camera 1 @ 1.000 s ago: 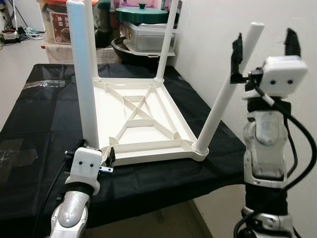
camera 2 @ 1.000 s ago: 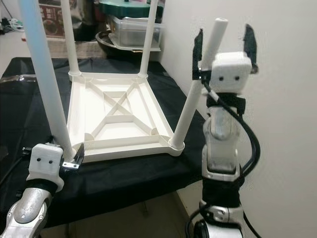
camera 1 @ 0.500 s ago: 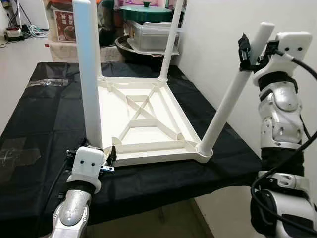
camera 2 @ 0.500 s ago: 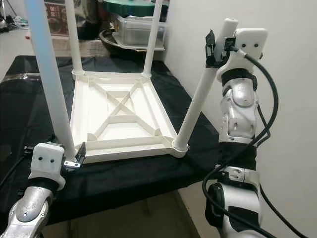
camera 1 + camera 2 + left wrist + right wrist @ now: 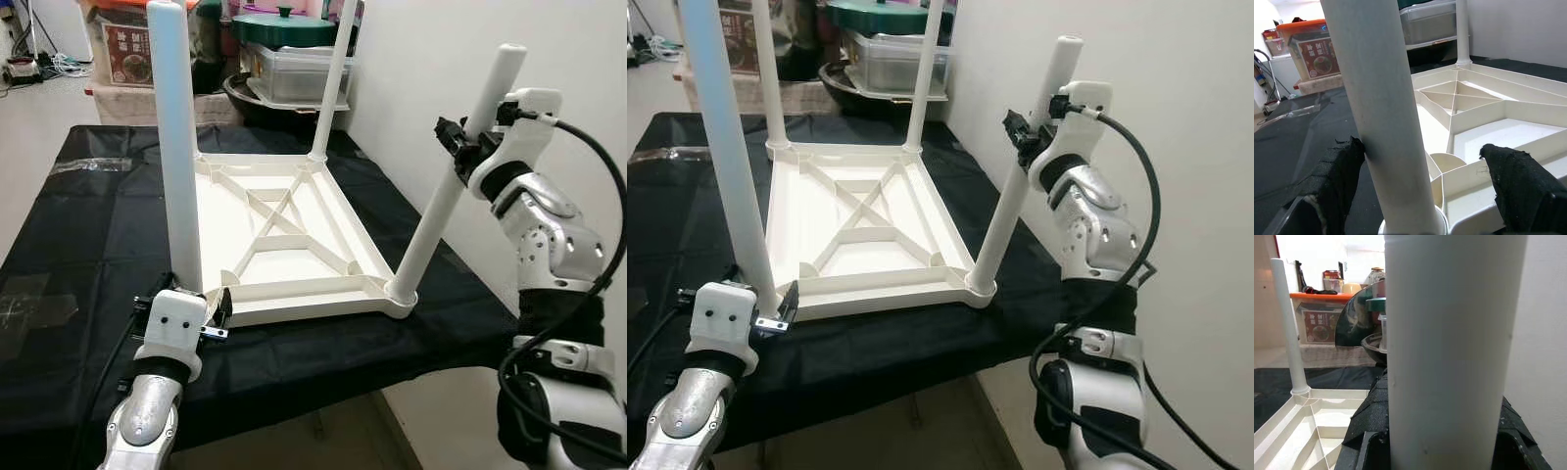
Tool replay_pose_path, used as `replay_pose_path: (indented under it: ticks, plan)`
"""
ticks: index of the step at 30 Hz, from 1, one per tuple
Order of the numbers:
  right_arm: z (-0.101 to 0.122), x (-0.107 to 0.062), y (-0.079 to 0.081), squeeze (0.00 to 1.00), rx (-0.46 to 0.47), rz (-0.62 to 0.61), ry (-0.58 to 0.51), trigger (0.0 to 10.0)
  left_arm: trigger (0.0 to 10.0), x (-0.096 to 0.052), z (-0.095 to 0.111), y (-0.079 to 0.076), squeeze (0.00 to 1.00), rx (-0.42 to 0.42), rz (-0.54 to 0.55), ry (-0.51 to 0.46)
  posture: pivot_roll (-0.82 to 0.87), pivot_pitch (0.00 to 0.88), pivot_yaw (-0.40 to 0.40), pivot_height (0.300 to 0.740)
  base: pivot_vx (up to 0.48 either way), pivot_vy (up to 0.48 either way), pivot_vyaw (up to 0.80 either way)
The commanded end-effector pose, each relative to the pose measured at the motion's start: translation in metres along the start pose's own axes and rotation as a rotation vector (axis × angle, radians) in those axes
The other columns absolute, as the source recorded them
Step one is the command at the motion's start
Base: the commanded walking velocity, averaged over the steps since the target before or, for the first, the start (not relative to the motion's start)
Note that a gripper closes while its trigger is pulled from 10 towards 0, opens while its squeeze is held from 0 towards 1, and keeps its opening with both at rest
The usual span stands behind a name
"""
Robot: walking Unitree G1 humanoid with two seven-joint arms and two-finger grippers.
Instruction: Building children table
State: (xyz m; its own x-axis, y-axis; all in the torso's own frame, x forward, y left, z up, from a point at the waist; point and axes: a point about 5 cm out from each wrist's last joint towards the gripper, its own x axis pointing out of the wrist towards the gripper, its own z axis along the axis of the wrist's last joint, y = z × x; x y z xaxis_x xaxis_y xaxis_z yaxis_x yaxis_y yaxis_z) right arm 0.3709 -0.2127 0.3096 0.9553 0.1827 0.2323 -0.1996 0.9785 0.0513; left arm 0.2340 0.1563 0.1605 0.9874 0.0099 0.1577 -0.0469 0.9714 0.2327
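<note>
A white plastic children's table top lies upside down on a black-covered table. Two far legs stand upright in their sockets. The near-left leg stands upright at the front corner. My left gripper is open around its base, one finger touching it and the other well apart. The near-right leg leans outward to the right from its corner socket. My right gripper is shut on that leg near its top, black pads pressed on both sides.
A white wall runs close along the right. Behind the table stand a green-lidded pot, a clear plastic box and an orange-lidded bin. The table's front edge drops to the floor just before me. Clear tape lies on the cloth.
My right gripper turned from fingers pointing up beside the tilted leg to reaching across and closing on it near the top. The left gripper stayed put. The camera shifted slightly.
</note>
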Motion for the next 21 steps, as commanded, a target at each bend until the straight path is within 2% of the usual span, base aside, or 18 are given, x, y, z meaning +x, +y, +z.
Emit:
replay_pose_path:
  ticks: [1, 5, 6, 8, 9, 11, 12, 13, 14, 15, 17, 18, 20, 21]
  plan:
    - [0.000, 0.003, 0.000, 0.00, -0.021, 0.023, 0.039, 0.0, 10.0, -0.001, -0.005, -0.004, 0.00, 0.006, -0.010, 0.021, 0.11, 0.000, -0.160, 0.740, 0.000, 0.000, 0.00]
    - [0.003, 0.005, -0.001, 0.00, -0.015, 0.015, 0.038, 0.0, 10.0, -0.001, -0.006, -0.003, 0.00, 0.006, -0.008, 0.022, 0.11, 0.000, -0.160, 0.740, 0.000, 0.000, 0.00]
    - [0.004, 0.008, -0.003, 0.00, 0.066, -0.013, 0.047, 0.0, 10.0, -0.002, -0.006, -0.003, 0.00, 0.006, -0.006, 0.023, 0.11, 0.000, -0.163, 0.740, 0.000, 0.000, 0.00]
    - [-0.007, 0.015, -0.016, 0.00, 0.370, -0.160, 0.086, 0.0, 10.0, -0.002, -0.006, -0.003, 0.00, 0.005, -0.005, 0.025, 0.11, 0.000, -0.169, 0.740, 0.000, 0.000, 0.00]
    - [-0.007, 0.015, -0.016, 0.00, 0.370, -0.160, 0.086, 0.0, 10.0, -0.002, -0.006, -0.003, 0.00, 0.005, -0.005, 0.025, 0.11, 0.000, -0.169, 0.740, 0.000, 0.000, 0.00]
    - [-0.031, 0.016, -0.026, 0.00, 0.642, -0.309, 0.134, 0.0, 10.0, -0.003, -0.006, -0.002, 0.00, 0.003, -0.004, 0.026, 0.11, 0.000, -0.171, 0.740, 0.000, 0.000, 0.00]
    - [-0.031, 0.016, -0.026, 0.00, 0.642, -0.309, 0.134, 0.0, 10.0, -0.003, -0.006, -0.002, 0.00, 0.003, -0.004, 0.026, 0.11, 0.000, -0.171, 0.740, 0.000, 0.000, 0.00]
    - [-0.048, 0.015, -0.028, 0.00, 0.760, -0.382, 0.154, 0.0, 10.0, -0.003, -0.006, -0.002, 0.00, 0.002, -0.003, 0.025, 0.11, 0.000, -0.164, 0.740, 0.000, 0.000, 0.00]
    - [-0.048, 0.015, -0.028, 0.00, 0.760, -0.382, 0.154, 0.0, 10.0, -0.003, -0.006, -0.002, 0.00, 0.002, -0.003, 0.025, 0.11, 0.000, -0.164, 0.740, 0.000, 0.000, 0.00]
    - [-0.070, 0.013, -0.024, 0.00, 0.855, -0.444, 0.192, 0.0, 10.0, -0.003, -0.005, -0.002, 0.00, 0.002, -0.003, 0.023, 0.12, 0.000, -0.164, 0.740, 0.000, 0.000, 0.00]
    - [-0.070, 0.013, -0.024, 0.00, 0.855, -0.444, 0.192, 0.0, 10.0, -0.003, -0.005, -0.002, 0.00, 0.002, -0.003, 0.023, 0.12, 0.000, -0.164, 0.740, 0.000, 0.000, 0.00]
    - [-0.094, 0.010, -0.012, 0.00, 0.917, -0.474, 0.260, 0.0, 10.0, -0.003, -0.004, -0.002, 0.00, 0.000, -0.002, 0.018, 0.12, 0.000, -0.170, 0.740, 0.000, 0.000, 0.00]
    - [-0.094, 0.010, -0.012, 0.00, 0.917, -0.474, 0.260, 0.0, 10.0, -0.003, -0.004, -0.002, 0.00, 0.000, -0.002, 0.018, 0.12, 0.000, -0.170, 0.740, 0.000, 0.000, 0.00]
    - [-0.120, 0.007, 0.006, 0.00, 0.941, -0.471, 0.363, 0.0, 10.0, -0.003, -0.003, -0.003, 0.00, -0.002, 0.000, 0.009, 0.12, 0.000, -0.178, 0.740, 0.000, 0.000, 0.00]
